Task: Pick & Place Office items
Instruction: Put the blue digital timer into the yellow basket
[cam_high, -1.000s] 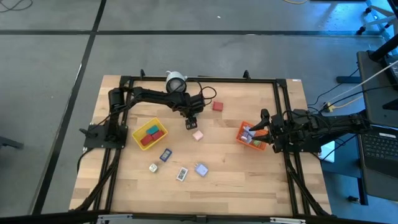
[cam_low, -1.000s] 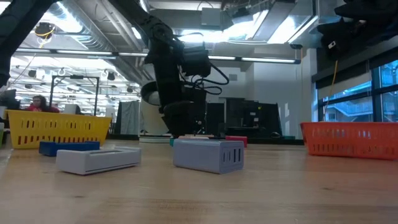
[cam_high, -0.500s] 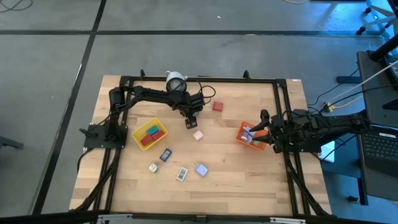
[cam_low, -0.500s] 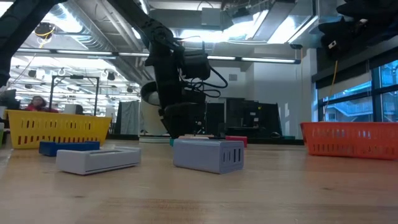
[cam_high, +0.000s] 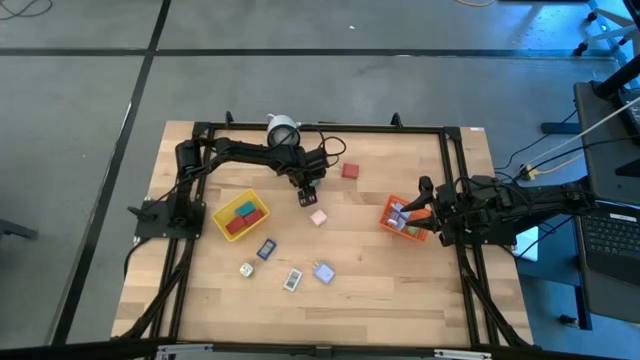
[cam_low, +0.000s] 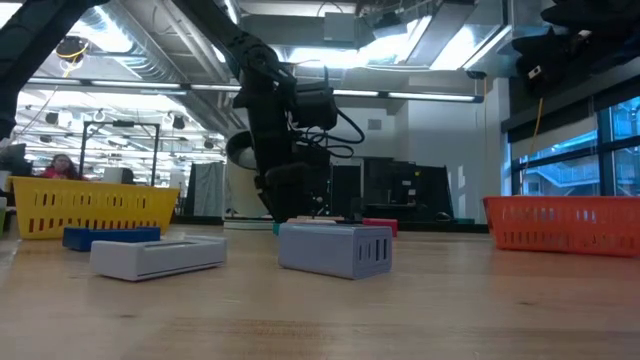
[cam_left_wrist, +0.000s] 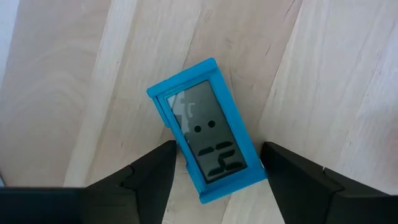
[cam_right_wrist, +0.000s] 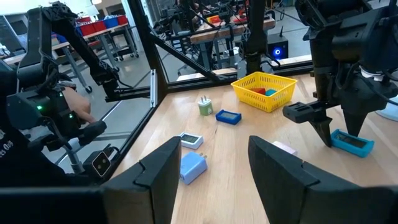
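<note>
A: Two fingers of the left gripper (cam_left_wrist: 214, 165), spread, straddle the teal item (cam_left_wrist: 205, 127) flat on the table (cam_high: 400, 280).
B: Step?
A: Grasp pending: close, lift, carry to the yellow tray (cam_high: 258, 196). Right gripper (cam_high: 428, 213), part-open, waits over the orange tray (cam_high: 392, 222).

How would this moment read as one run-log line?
left gripper: fingers open astride teal item | item: flat on table | right gripper: waiting by orange tray

Left gripper (cam_left_wrist: 214, 163) lowered, fingers (cam_left_wrist: 149, 177) spread; right arm (cam_high: 500, 205) waits.
</note>
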